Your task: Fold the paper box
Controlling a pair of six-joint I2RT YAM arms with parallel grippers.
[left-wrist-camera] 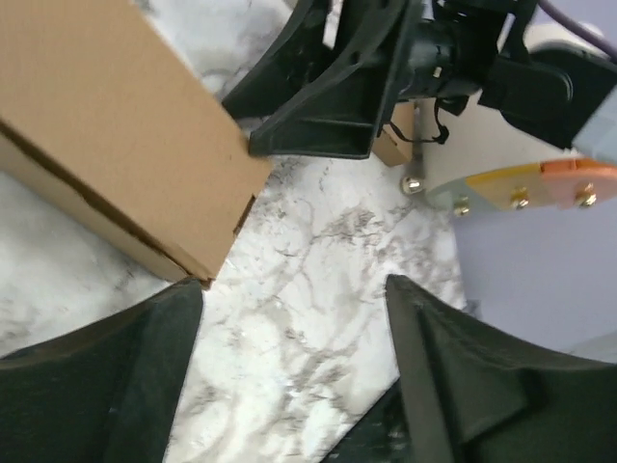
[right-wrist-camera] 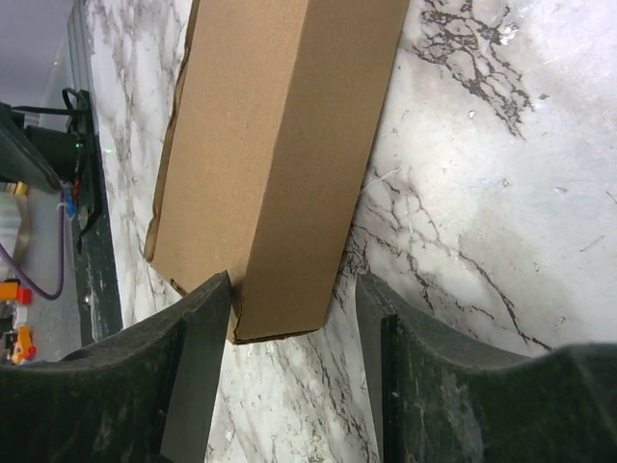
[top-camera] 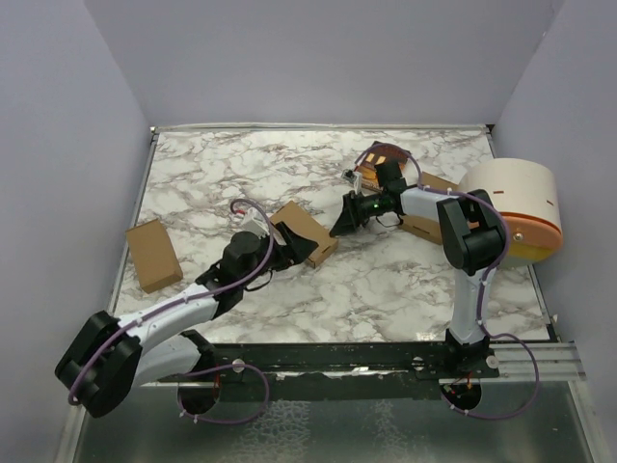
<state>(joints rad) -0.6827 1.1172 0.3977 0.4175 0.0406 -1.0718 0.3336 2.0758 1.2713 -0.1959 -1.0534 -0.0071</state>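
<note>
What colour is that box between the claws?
Paper box: plain tan-brown, clearest in right wrist view.

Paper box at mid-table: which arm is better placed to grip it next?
Probably the right. The right gripper is open, with the end of the paper box lined up between its fingers. The left gripper gapes over bare tabletop, with the box off to one side.

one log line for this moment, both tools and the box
left tool: open, beside paper box corner | right tool: open, facing box end | box: lying flat, not gripped
</note>
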